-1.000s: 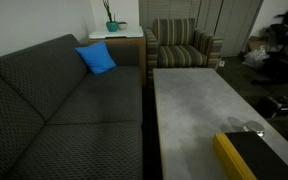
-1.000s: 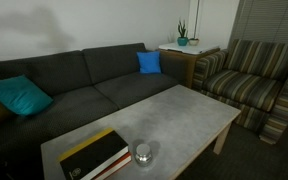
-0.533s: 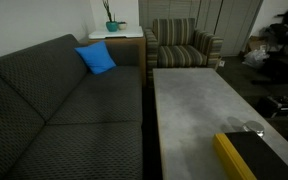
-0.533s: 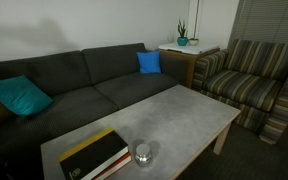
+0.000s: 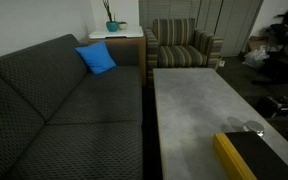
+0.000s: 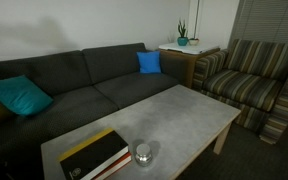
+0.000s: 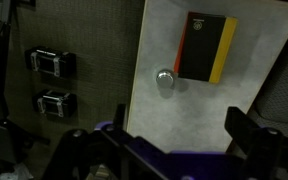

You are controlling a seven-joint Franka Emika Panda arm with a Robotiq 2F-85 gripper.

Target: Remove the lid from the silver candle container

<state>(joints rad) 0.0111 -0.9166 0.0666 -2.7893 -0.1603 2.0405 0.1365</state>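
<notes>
The silver candle container [image 6: 142, 153] is a tiny shiny round tin on the grey coffee table [image 6: 174, 115], right beside the yellow-edged black book [image 6: 94, 155]. It also shows in an exterior view [image 5: 252, 128] and in the wrist view [image 7: 165, 80]. The lid [image 7: 165, 79] appears to sit on the tin as its pale top. My gripper [image 7: 156, 140] shows only in the wrist view. It hangs high above the table, well away from the tin, with its two dark fingers [image 7: 240, 128] spread wide and nothing between them.
A dark grey sofa [image 6: 74, 85] with a blue cushion [image 6: 149, 62] and a teal cushion [image 6: 19, 96] runs along the table. A striped armchair [image 6: 249, 80] and a side table with a plant [image 6: 182, 42] stand beyond. Two black devices [image 7: 50, 62] lie on the floor.
</notes>
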